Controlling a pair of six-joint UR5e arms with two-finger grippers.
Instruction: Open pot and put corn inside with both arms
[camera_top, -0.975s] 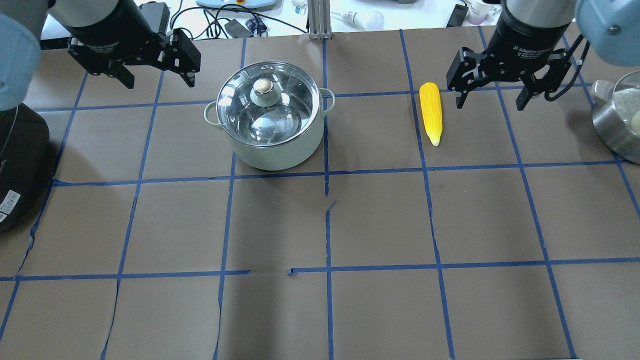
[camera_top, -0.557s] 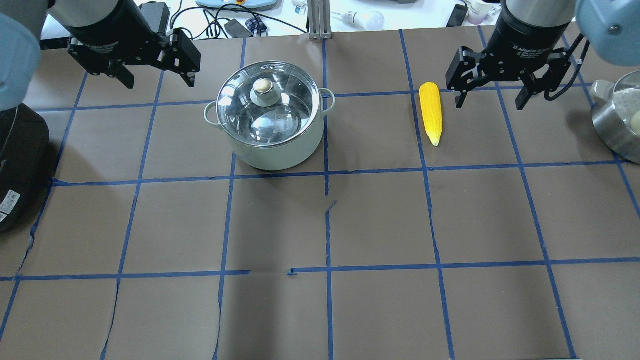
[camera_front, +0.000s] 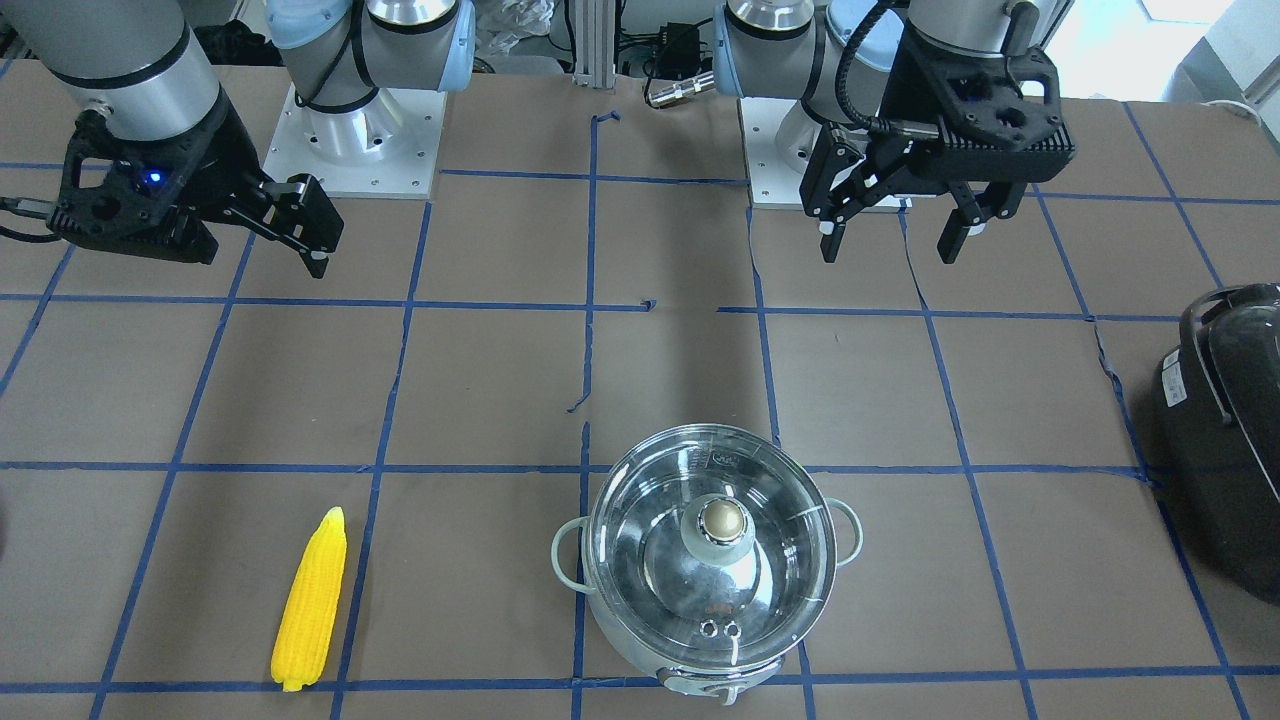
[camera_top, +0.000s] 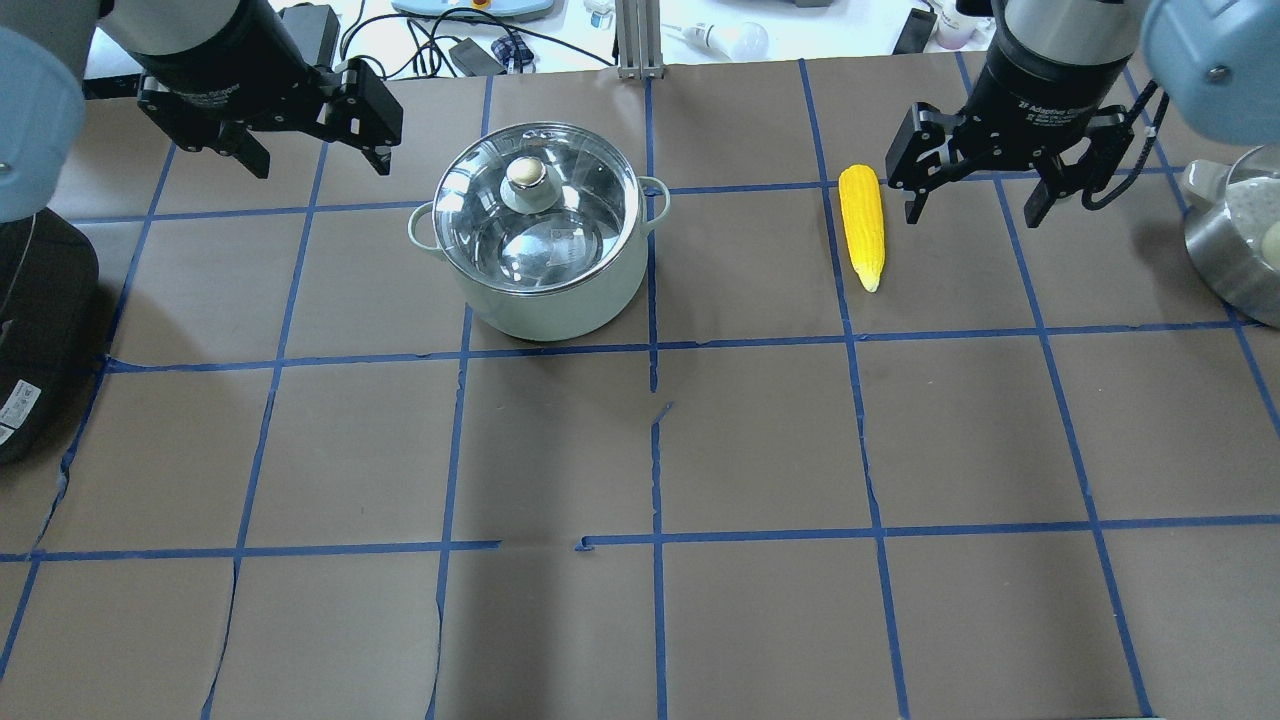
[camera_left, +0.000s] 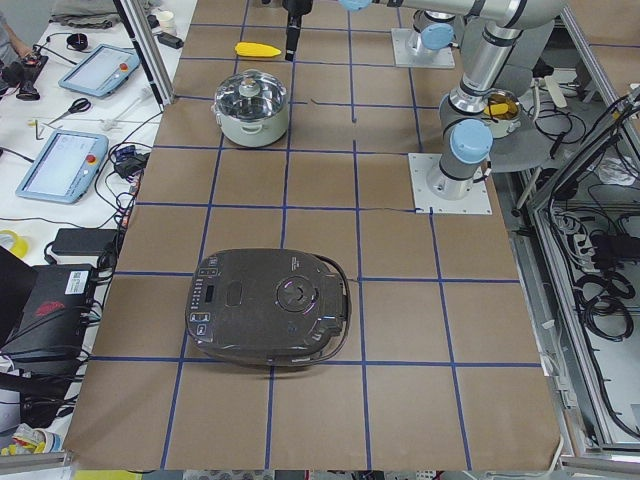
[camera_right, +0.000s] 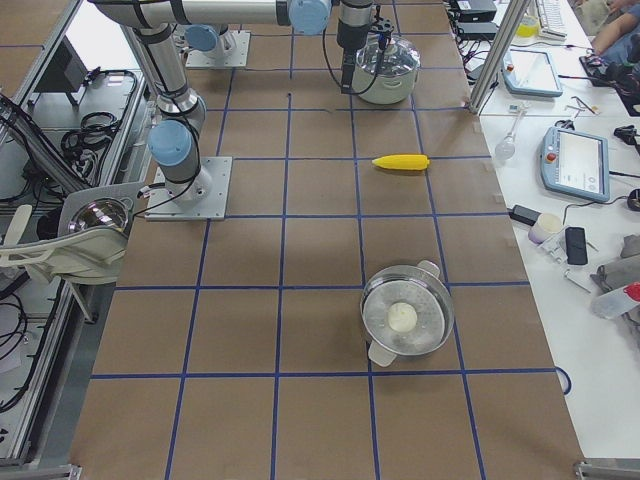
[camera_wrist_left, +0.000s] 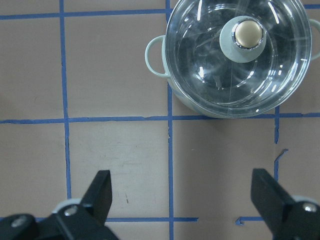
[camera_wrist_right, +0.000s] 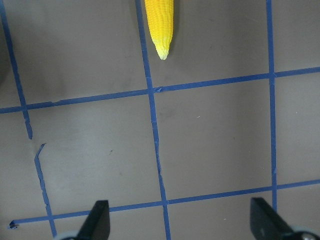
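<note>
Pot (camera_top: 560, 310): glass lid (camera_top: 570, 225) likely fragile, slick; lift by knob (camera_top: 527, 173). Corn (camera_top: 862, 225): probably light, stiff; grip mid-cob. Left pincer (camera_top: 318, 160), right pincer (camera_top: 973, 215) spread wide, empty.

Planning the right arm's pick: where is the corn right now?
In the overhead view the corn lies on the table, in its right half, well right of the pot and just left of the right end effector, untouched.

Robotics lab: taped-grid table (camera_top: 760, 440), teach pendants (camera_left: 62, 163), cables (camera_left: 598, 290).
</note>
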